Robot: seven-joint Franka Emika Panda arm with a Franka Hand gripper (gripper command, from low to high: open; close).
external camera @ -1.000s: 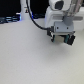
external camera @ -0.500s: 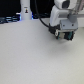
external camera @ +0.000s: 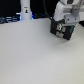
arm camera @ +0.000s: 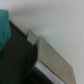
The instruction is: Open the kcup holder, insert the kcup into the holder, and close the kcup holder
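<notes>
The kcup holder [external camera: 61,30] shows as a black boxy shape at the far right of the exterior view, with beige-grey patches on its front. My gripper [external camera: 68,21] hangs from the white wrist directly over it, and its teal-green fingers stand out against the box, but open or shut is unclear. In the blurred wrist view a dark surface [arm camera: 15,60] with a grey slab-like edge [arm camera: 50,57] fills the lower left of the picture, beside a teal-green patch [arm camera: 4,27]. I cannot pick out the kcup for certain.
A white upright post [external camera: 25,10] stands at the back toward the exterior view's left, with dark and blue items around its base. The white table [external camera: 30,55] spreads across the middle and front.
The arm's end and the black mass under it have shifted upward and slightly toward the exterior view's right over the last second.
</notes>
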